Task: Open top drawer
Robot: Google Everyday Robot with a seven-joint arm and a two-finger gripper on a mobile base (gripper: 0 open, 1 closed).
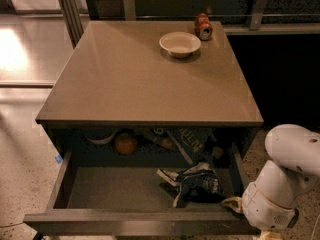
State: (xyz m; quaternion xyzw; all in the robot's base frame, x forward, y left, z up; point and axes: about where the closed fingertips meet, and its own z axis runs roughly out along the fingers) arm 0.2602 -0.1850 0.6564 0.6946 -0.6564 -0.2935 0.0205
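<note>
The top drawer point(120, 224) stands pulled far out from under the brown tabletop point(145, 79), its grey inside in view. In it lie an orange fruit point(125, 143), a dark crumpled packet point(197, 186) and other small items at the back. My white arm point(282, 184) is at the drawer's front right corner. The gripper point(267, 234) is at that corner, one finger inside the drawer front, the other at the bottom edge of the camera view.
A white bowl point(180, 44) and a red can point(203, 26) lying on its side sit at the far side of the tabletop. A glossy floor point(22, 59) lies to the left. A dark wall with a rail point(270, 29) runs behind and to the right.
</note>
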